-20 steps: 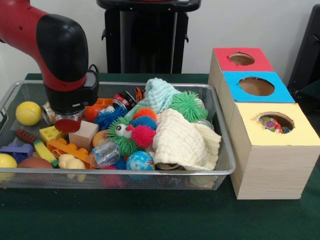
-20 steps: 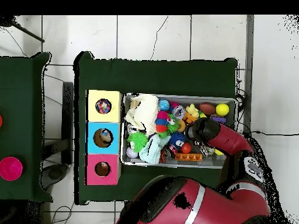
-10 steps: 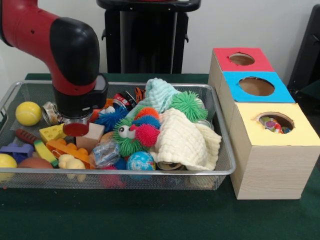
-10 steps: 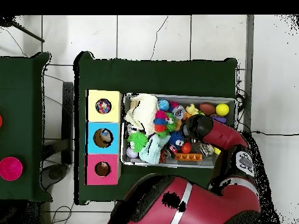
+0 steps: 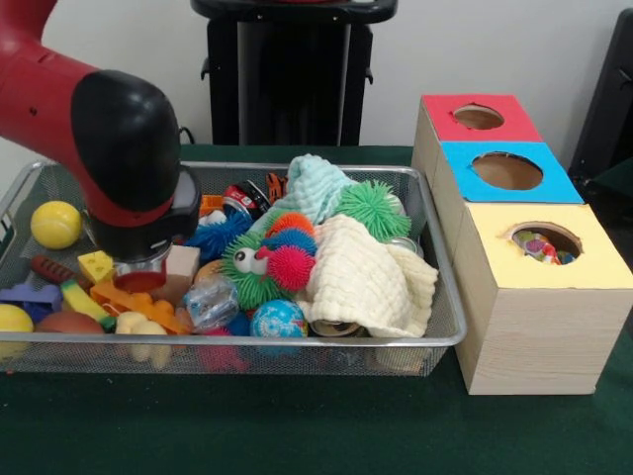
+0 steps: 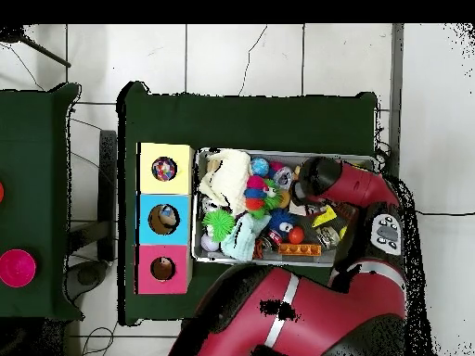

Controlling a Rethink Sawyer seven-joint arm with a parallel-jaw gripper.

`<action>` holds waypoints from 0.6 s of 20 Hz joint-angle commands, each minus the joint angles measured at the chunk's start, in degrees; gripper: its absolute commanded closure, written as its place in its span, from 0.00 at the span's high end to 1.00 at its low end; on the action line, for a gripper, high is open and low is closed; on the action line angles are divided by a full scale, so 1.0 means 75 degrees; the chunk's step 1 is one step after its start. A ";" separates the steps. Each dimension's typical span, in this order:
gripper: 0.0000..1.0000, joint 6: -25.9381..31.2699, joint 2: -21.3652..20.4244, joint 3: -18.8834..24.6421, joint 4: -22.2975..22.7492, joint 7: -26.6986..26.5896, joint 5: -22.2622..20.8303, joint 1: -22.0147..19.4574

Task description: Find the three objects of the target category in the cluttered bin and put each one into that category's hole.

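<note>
Red and black, the arm [image 5: 109, 148] now hangs as low over the wire bin [image 5: 435, 297] as it did a second ago, and its end has shifted only a little, still over the middle-left of the bin. The tool [image 5: 138, 280] sits just over the orange toy brick [image 5: 134, 300], beside the wooden block [image 5: 181, 265], and seems to touch the brick or nearly so. Its tip shows only as a red round disc; I cannot tell if it is wide, narrow, or holding something.

Which category is the target I cannot know from the task sentence. The candidates stay in the bin: the yellow cheese piece [image 5: 96, 265] next to the tool, the spiky balls [image 5: 287, 259] in the middle of the bin, the cream cloth [image 5: 361, 282] on the side of the bin nearest to the boxes. On that side, on the desk [image 5: 297, 426], stands the row of boxes: yellow box [image 5: 539, 297], blue box [image 5: 509, 173], red box [image 5: 480, 117].

I judge that the low position means a pick is about to be made among the hard toys. Nothing visibly leaves the bin yet, so the carry to a hole is not begun.
</note>
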 commanded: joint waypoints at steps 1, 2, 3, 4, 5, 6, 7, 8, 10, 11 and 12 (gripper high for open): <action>0.00 0.0479 0.1379 0.1190 -0.2803 -0.1371 -0.0218 -0.0286; 0.00 0.0472 0.1337 0.1186 -0.2799 -0.1420 -0.0277 -0.0301; 0.00 0.0523 0.1246 0.1185 -0.2714 -0.1446 -0.0296 -0.0326; 0.00 0.0600 0.1199 0.1199 -0.2725 -0.1466 -0.0318 -0.0338; 0.00 0.0626 0.1090 0.1210 -0.2638 -0.1470 -0.0319 -0.0345; 0.00 0.0652 0.0981 0.1222 -0.2551 -0.1474 -0.0321 -0.0352; 0.00 0.0633 0.0846 0.1246 -0.2426 -0.1504 -0.0297 -0.0376; 0.00 0.0615 0.0712 0.1270 -0.2300 -0.1534 -0.0274 -0.0401; 0.00 0.0549 0.0488 0.1258 -0.2148 -0.1628 -0.0332 -0.0411; 0.00 0.0633 0.0367 0.1262 -0.2057 -0.1632 -0.0304 -0.0412; 0.00 0.0744 0.0323 0.1287 -0.2080 -0.1662 -0.0286 -0.0429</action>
